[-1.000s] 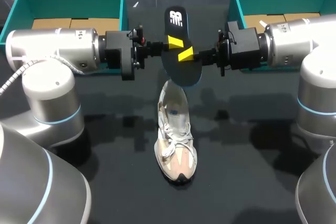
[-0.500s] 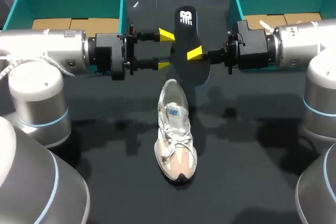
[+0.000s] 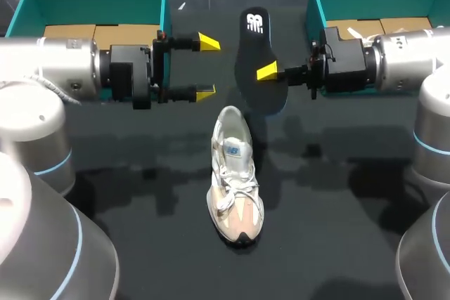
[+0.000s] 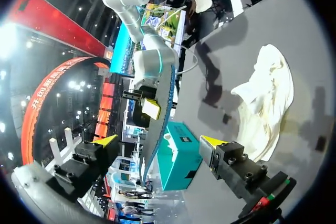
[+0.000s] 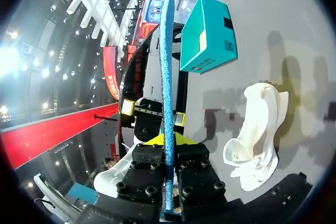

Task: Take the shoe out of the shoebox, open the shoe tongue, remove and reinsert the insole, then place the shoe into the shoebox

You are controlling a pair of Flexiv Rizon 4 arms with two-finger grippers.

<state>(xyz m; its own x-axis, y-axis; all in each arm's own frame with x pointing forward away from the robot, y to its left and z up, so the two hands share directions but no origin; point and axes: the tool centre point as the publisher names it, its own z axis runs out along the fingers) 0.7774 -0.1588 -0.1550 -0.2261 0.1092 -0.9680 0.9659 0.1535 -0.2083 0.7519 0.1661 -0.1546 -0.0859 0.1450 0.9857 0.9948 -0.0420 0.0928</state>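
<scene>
The black insole [image 3: 256, 50] hangs above the table behind the shoe, and my right gripper [image 3: 268, 72] is shut on its right edge. In the right wrist view the insole [image 5: 167, 66] runs edge-on between the fingers of that gripper [image 5: 167, 141]. My left gripper [image 3: 206, 67] stands open just left of the insole and apart from it. From the left wrist its yellow tips frame the gripper [image 4: 159, 141], with the insole's edge [image 4: 168, 80] ahead. The white and beige shoe [image 3: 235, 173] lies on the black table, toe toward the front edge; it shows again as the shoe [image 4: 268, 98] and the shoe [image 5: 257, 135].
Two teal shoebox halves stand at the back: one at the left [image 3: 165, 12] behind my left arm, one at the right [image 3: 315, 5] behind my right arm. Both have cardboard inside. A teal box [image 5: 207, 30] lies ahead of the right wrist.
My left gripper has opened, let go of the insole and drawn back to the left. The right gripper has kept the insole and shifted it slightly right.
</scene>
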